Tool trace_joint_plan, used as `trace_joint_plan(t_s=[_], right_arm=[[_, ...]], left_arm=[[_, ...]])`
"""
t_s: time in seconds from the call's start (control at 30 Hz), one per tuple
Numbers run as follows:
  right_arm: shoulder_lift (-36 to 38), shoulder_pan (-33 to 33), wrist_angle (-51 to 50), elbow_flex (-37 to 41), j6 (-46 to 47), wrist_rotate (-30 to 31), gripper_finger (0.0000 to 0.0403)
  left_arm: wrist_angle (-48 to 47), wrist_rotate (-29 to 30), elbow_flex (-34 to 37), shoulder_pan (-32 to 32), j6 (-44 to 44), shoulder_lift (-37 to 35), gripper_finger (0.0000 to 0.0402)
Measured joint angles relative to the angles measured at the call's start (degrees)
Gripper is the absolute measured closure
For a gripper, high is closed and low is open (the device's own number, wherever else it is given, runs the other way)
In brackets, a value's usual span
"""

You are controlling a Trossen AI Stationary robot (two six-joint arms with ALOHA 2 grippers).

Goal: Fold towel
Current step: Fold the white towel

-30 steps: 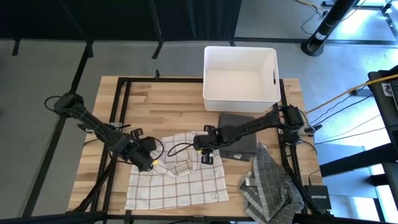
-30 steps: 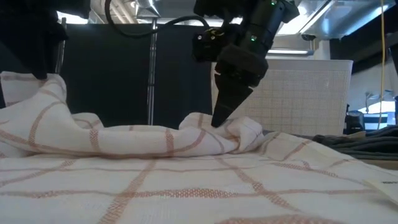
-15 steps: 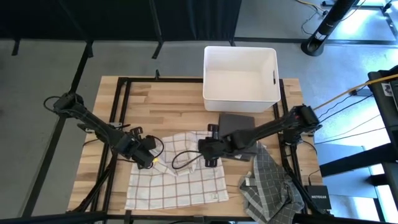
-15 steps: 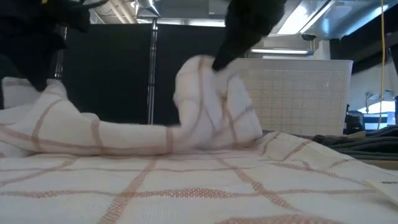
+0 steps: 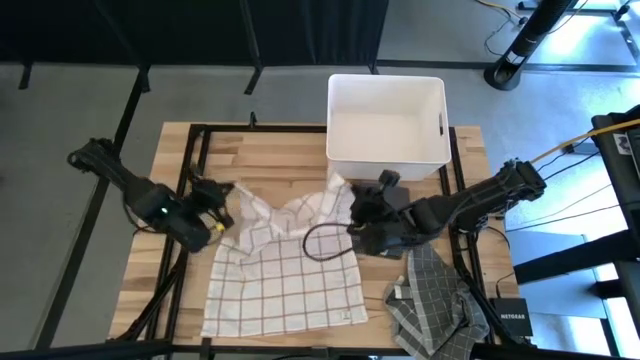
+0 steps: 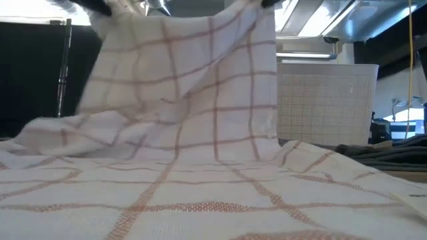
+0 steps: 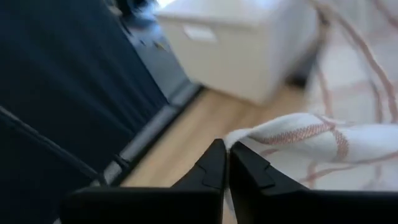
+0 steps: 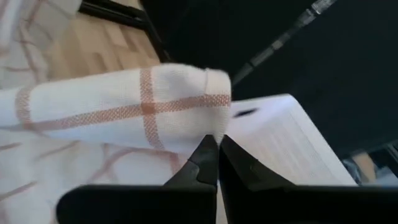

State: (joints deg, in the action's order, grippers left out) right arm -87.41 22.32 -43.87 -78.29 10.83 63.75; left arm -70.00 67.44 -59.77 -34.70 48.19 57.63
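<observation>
The towel is white with a red-brown check. Its near half lies flat on the wooden table, and its far half is lifted and hangs like a curtain in the low view. My left gripper is shut on the towel's far left corner. My right gripper is shut on the far right corner. In the left wrist view the shut gripper shows with the corner beside it. The right wrist view shows the right gripper in the same way. My left gripper pinches the towel's far left corner between its two shut fingers, at a folded-over edge. The corner is lifted clear of the table and the cloth runs down slack from it. My right gripper pinches the far right corner between its two shut fingers, where the cloth is rolled over into more than one layer. That corner is held up in the air with the towel hanging below it.
A white bin stands at the table's far right. A dark grey folded cloth lies just in front of it, under my right arm. A grey checked cloth is bunched at the near right corner. Bare wood lies far left.
Both grippers have risen and gone toward the table's far edge, moving apart from each other. The bunched far part of the towel has come up with them and spread out between them, while its near part has stayed flat on the table.
</observation>
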Motion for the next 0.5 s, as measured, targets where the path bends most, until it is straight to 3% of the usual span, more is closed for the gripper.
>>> trace_joint_plan(t_s=[0.2, 0.5], right_arm=[[0.8, -5.0, 0.8, 6.4, 4.3, -0.3, 0.0396], [0.7, -11.5, 15.2, 15.3, 1.7, -0.3, 0.0396]], left_arm=[[1.1, 11.2, 0.0, 2.9, -0.5, -7.9, 0.0394], [11.9, 22.5, 0.0, 6.6, -17.3, -16.4, 0.0398]])
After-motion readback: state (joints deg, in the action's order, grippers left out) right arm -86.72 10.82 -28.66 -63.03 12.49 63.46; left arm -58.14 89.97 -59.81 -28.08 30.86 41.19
